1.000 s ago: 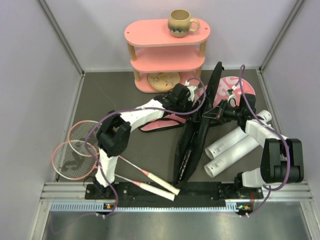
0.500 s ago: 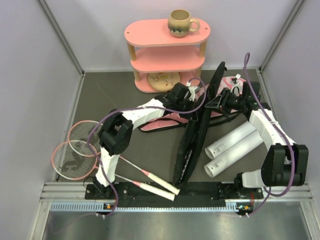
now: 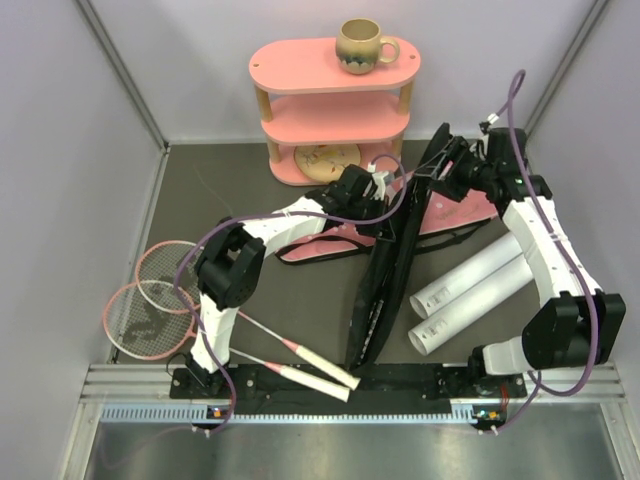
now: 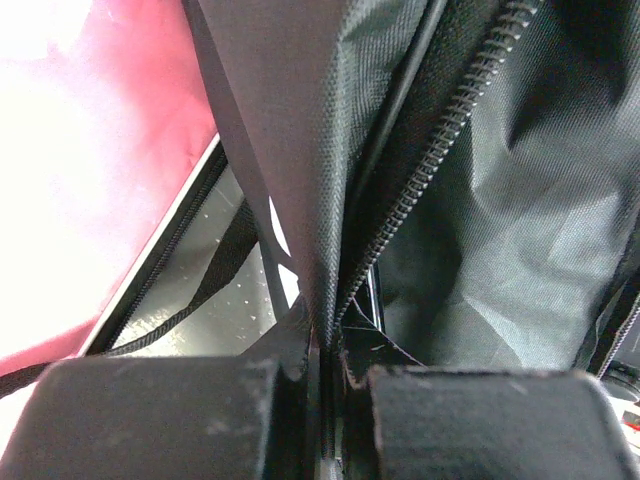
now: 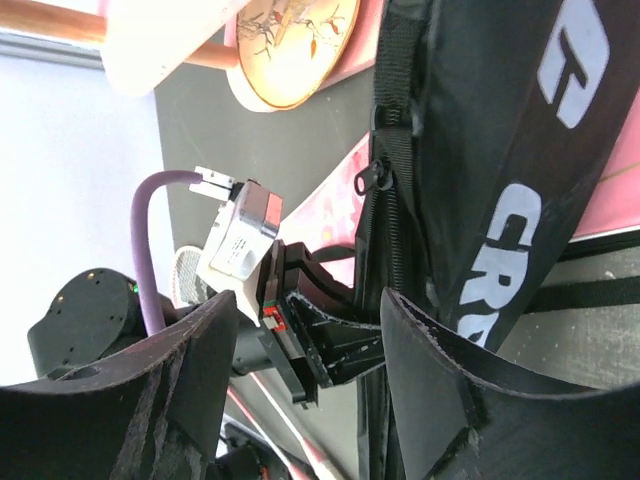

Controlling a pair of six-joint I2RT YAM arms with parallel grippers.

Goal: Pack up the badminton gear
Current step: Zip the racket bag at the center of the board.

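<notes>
The left gripper point(image 3: 383, 208) is reaching across the dark grey table point(image 3: 220, 190) and is gripping the long black zip-up racket bag with white lettering point(image 3: 385, 290) at its upper part; in the left wrist view its pads point(image 4: 160, 420) are pressing together on a fold of the bag's woven black fabric point(image 4: 300, 120), just beside the open zipper teeth point(image 4: 440, 170). The bag is standing on its edge, running from near the back right towards the arm bases; the flat pink racket-shaped bag point(image 3: 320, 247) is lying under and beside it. The right gripper point(image 3: 437, 178) is hovering by the far end of the black bag; in the right wrist view its jaws are standing apart with nothing between them point(image 5: 310, 300), the lettered side of the bag point(image 5: 470, 120) sitting just to one side. The white cardboard tubes point(image 3: 470, 285) are lying side by side to the right of the black bag; the two rackets with white handles point(image 3: 150, 315) are lying at the near left, their heads overlapping. The pink three-tier oval shelf point(image 3: 300, 68) is standing at the back, carrying a beige ceramic mug point(image 3: 358, 45) on top.
</notes>
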